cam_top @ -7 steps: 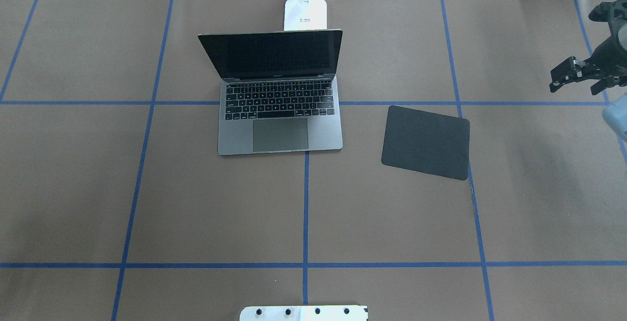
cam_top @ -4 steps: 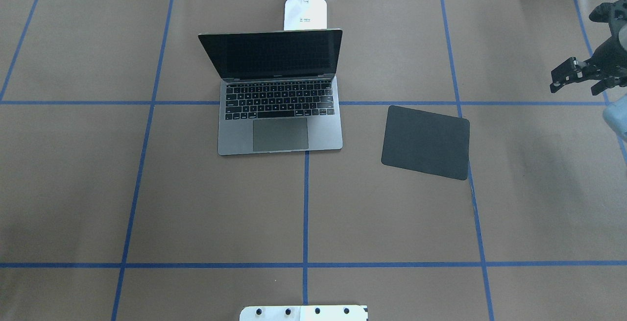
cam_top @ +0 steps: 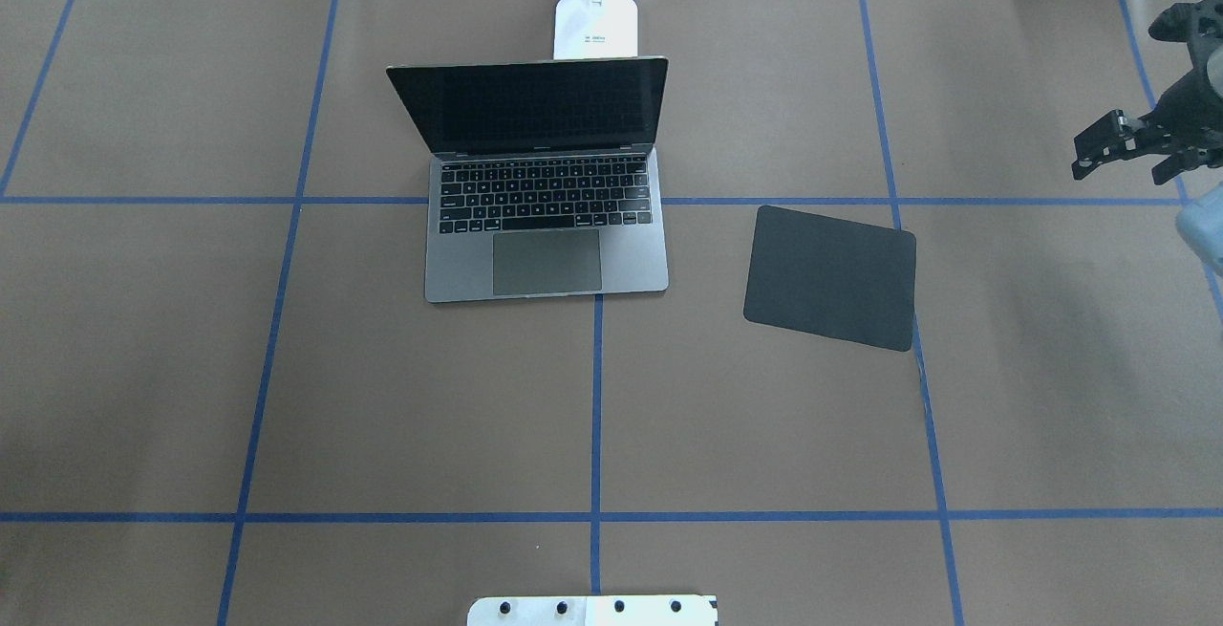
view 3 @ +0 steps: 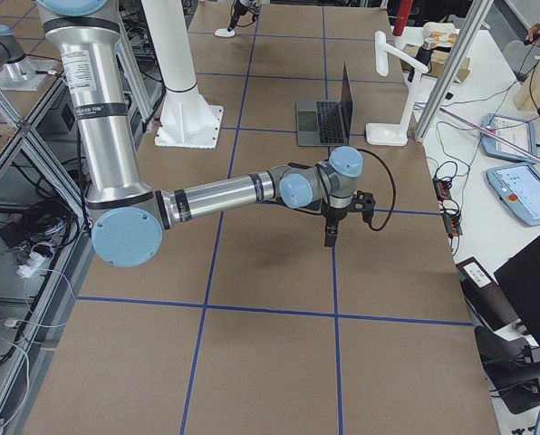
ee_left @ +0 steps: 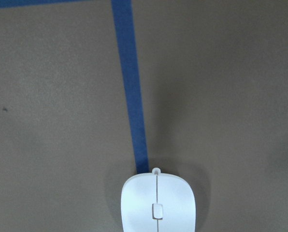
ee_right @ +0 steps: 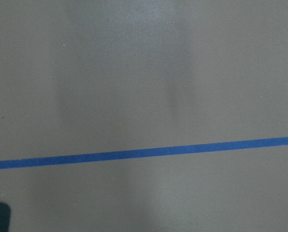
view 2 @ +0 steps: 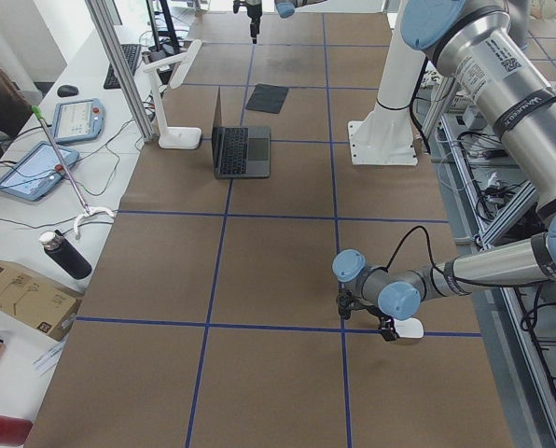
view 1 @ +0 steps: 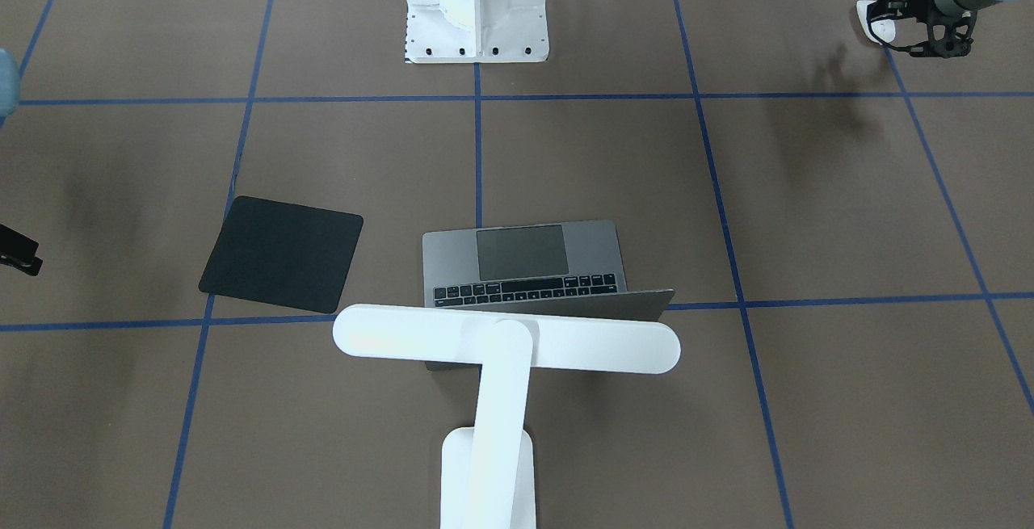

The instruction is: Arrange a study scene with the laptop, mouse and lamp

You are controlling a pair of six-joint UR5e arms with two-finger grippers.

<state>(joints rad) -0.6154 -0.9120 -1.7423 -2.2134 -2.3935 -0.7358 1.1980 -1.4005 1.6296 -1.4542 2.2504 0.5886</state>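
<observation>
The open grey laptop (cam_top: 545,244) sits at the table's far middle. The white lamp (view 1: 505,339) stands behind it, its bar head over the lid. The white mouse (ee_left: 157,205) lies on a blue tape line far off on my left side, seen small in the front-facing view (view 1: 876,23). My left gripper (view 1: 884,24) hovers open by the mouse, above the table. It does not grip the mouse. My right gripper (cam_top: 1132,162) hangs open and empty above the table's right edge.
A flat black mouse pad (cam_top: 829,277) lies to the right of the laptop. The white bolted pedestal (view 1: 477,4) stands at the near middle. Blue tape lines cross the brown table cover (cam_top: 287,368). Cables and boxes lie beyond the far edge.
</observation>
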